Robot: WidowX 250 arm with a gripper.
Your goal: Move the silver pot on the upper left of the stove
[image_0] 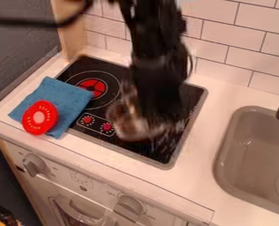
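Two knobs [34, 164] jut from the oven nearest. Behind, a red disc [39, 117] lies on a blue cloth [69, 103] that overlaps the stove's [168, 165] left edge. The sink [225, 143] is at right. The pot [125, 125] is over the stove's front middle, contents blurred, partly hidden by the gripper [156, 109]; open or shut, I cannot tell. Farther back are a red burner [93, 88] and tiles [216, 50].

Shows as a rounded, shiny silver pot [127, 124], blurred, partly hidden; appears over the black stovetop [77, 69], near its front edge.
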